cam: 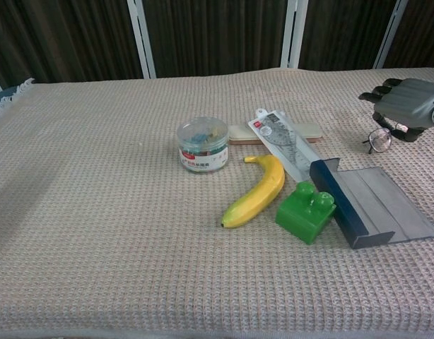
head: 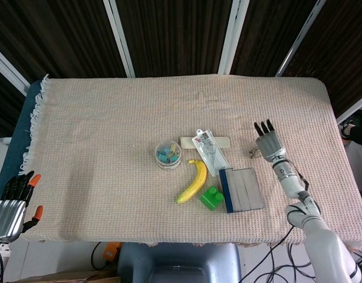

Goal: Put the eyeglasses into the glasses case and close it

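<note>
The bench [head: 110,118] carries the open glasses case [cam: 372,205], lying flat at 3 o'clock from the green block [cam: 306,210]. Your right hand [cam: 404,103] sits over the eyeglasses [cam: 379,139], at 1 o'clock from the case; whether its fingers [head: 263,127] hold them, you cannot tell. Your left hand [head: 13,203] hangs off the bench at 8 o'clock, fingers apart and holding nothing.

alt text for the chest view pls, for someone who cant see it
The right robot hand hovers over the eyeglasses at the far right of a cloth-covered table; whether it grips them is unclear. Nearer centre sit an open glasses case, a green block, a banana and a clear tub.
</note>
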Robot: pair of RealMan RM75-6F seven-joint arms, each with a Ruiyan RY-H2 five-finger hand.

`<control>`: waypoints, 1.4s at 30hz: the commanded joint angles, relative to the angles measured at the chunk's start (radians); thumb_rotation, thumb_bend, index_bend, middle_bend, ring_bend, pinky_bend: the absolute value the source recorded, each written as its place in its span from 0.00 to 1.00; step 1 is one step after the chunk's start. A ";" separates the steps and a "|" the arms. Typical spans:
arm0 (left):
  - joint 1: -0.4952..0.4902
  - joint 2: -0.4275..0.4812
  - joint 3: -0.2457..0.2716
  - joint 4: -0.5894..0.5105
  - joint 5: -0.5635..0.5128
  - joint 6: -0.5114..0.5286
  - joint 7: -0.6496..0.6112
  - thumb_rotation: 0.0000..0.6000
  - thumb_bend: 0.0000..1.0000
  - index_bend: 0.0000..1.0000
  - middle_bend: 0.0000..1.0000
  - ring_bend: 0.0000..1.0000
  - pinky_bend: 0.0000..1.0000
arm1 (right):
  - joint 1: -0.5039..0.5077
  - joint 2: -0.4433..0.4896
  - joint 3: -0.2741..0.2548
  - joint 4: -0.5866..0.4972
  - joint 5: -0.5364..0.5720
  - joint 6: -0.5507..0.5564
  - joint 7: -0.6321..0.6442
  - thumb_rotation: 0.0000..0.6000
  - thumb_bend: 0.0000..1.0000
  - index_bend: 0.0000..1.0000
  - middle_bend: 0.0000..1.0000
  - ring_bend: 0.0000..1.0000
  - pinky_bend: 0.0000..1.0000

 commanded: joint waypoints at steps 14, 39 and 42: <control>0.003 -0.002 0.006 -0.002 0.012 0.008 0.008 1.00 0.41 0.00 0.00 0.00 0.03 | -0.060 0.187 -0.070 -0.271 -0.123 0.305 0.015 1.00 0.63 0.73 0.11 0.00 0.00; 0.011 -0.005 0.008 -0.004 0.017 0.021 0.014 1.00 0.41 0.00 0.00 0.00 0.03 | -0.065 0.407 -0.280 -0.640 -0.451 0.413 -0.186 1.00 0.63 0.73 0.11 0.00 0.00; 0.011 -0.004 0.008 -0.003 0.016 0.021 0.009 1.00 0.41 0.00 0.00 0.00 0.03 | -0.051 0.391 -0.283 -0.632 -0.475 0.409 -0.189 1.00 0.63 0.73 0.11 0.00 0.00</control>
